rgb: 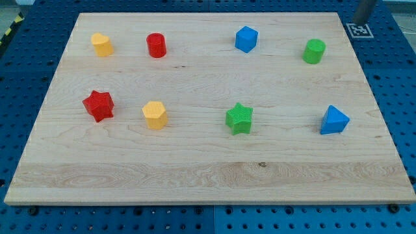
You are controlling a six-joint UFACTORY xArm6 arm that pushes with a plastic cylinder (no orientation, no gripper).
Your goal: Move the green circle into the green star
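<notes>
The green circle point(314, 51), a short cylinder, stands near the board's upper right. The green star point(239, 119) lies below and to the left of it, right of the board's centre. The two are well apart. My tip point(361, 21) shows at the view's top right corner, just off the wooden board point(208, 175), above and to the right of the green circle and not touching any block.
A blue hexagon-like block point(246, 39) sits left of the green circle. A blue triangular block point(334, 120) is at the right. A yellow block point(102, 45), a red cylinder point(156, 45), a red star point(99, 105) and a yellow hexagon point(155, 114) are on the left. A marker tag point(357, 30) is by the tip.
</notes>
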